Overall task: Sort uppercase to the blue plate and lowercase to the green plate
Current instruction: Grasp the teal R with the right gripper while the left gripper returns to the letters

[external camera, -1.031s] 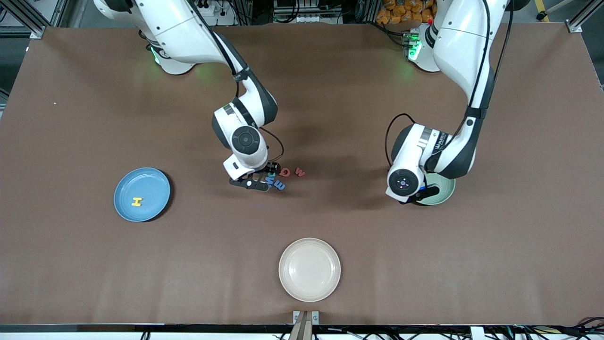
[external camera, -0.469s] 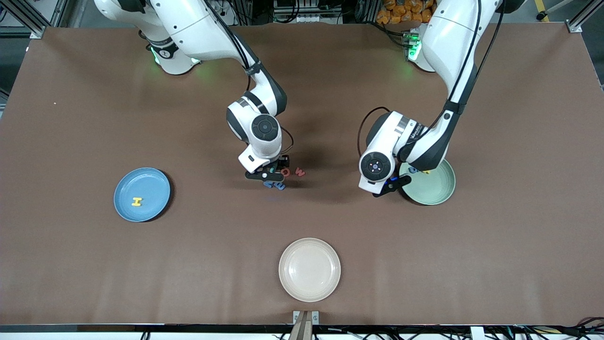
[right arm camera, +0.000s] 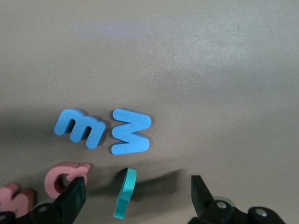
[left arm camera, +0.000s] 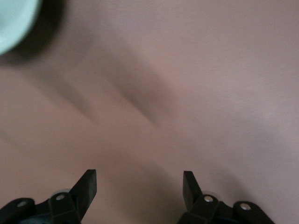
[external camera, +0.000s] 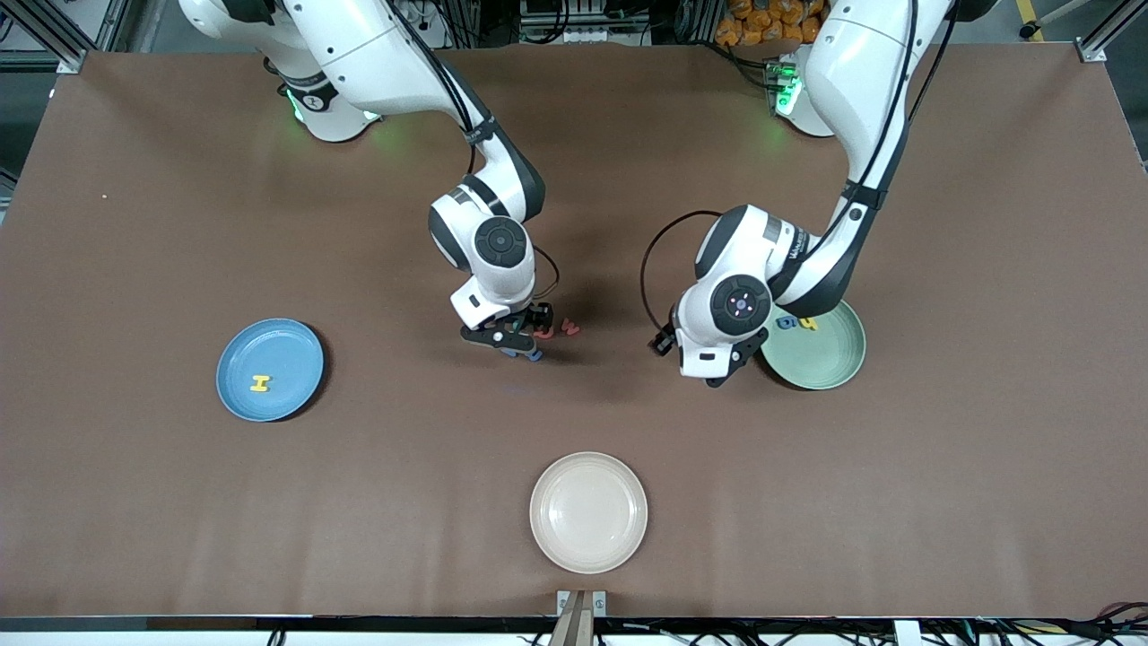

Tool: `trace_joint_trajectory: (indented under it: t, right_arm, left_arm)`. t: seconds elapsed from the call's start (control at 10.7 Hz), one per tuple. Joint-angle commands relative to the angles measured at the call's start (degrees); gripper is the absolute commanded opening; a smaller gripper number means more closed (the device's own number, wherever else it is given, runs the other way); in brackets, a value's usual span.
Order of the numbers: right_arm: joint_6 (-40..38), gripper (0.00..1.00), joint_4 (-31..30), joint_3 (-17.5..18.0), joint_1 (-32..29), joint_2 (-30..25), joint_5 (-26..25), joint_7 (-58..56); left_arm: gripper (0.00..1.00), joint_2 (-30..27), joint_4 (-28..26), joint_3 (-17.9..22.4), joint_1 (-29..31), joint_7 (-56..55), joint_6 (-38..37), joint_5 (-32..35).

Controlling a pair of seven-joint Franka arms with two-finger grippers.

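A: What is changing?

B: The left gripper point(external camera: 686, 363), fingers apart and empty, is pulling off the green plate point(external camera: 830, 359), leaving a blue and a yellow lowercase point(external camera: 787, 322) there.

A: And the right?

B: The right gripper point(right arm camera: 135, 198), fingers wide, is settling over the green R point(right arm camera: 125, 192) among the bench letters; the yellow H point(external camera: 259, 384) is lying on the blue plate point(external camera: 287, 345).
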Motion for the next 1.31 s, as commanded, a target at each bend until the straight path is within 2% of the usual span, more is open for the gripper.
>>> trace_joint_trajectory:
  t: [0.0, 0.19, 0.38, 0.66, 0.75, 0.84, 0.94, 1.03, 1.22]
  right_arm:
    - [0.38, 1.0, 0.17, 0.19, -0.28, -0.08, 4.99, 2.51]
    - [0.38, 1.0, -0.19, 0.1, -0.37, -0.08, 5.18, 2.68]
    - [0.11, 0.98, -0.36, 0.1, -0.63, -0.08, 5.18, 3.12]
    - [0.37, 0.98, -0.45, 0.19, -1.51, -0.08, 5.18, 5.22]
    - [0.38, 0.88, -0.45, 0.19, -1.51, -0.08, 5.27, 6.28]
    - [0.38, 0.61, -0.45, 0.19, -1.43, -0.08, 5.27, 7.42]
    - [0.64, 0.21, -0.45, 0.19, -1.43, -0.08, 5.36, 8.04]
    - [1.25, 0.0, -0.54, 0.27, -1.25, -0.08, 5.36, 9.09]
    - [1.43, 0.0, -0.54, 1.24, -1.08, -0.08, 6.94, 9.8]
  left_arm:
    - [0.82, 0.8, -0.06, -1.91, 0.28, -11.22, 8.02, -2.14]
    - [0.78, 2.21, -0.06, -2.88, 0.1, -14.25, 11.99, -8.25]
    - [0.72, 2.92, -0.06, -2.88, 0.19, -13.73, 12.62, -13.11]
    - [0.69, 3.62, -0.06, -2.97, 0.28, -10.32, 13.59, -21.18]
    - [0.69, 4.14, 0.03, -2.97, -0.07, -7.95, 13.59, -23.22]
    - [0.69, 5.19, 1.24, -3.23, -0.08, -4.62, 13.68, -25.24]
    - [0.69, 5.73, 1.52, -3.49, -0.25, -3.2, 13.68, -27.44]
    - [0.69, 6.6, 1.78, -3.58, -0.34, -3.01, 13.76, -27.89]
    - [0.7, 9.24, 3.36, -3.5, -0.86, -3.01, 14.03, -28.33]
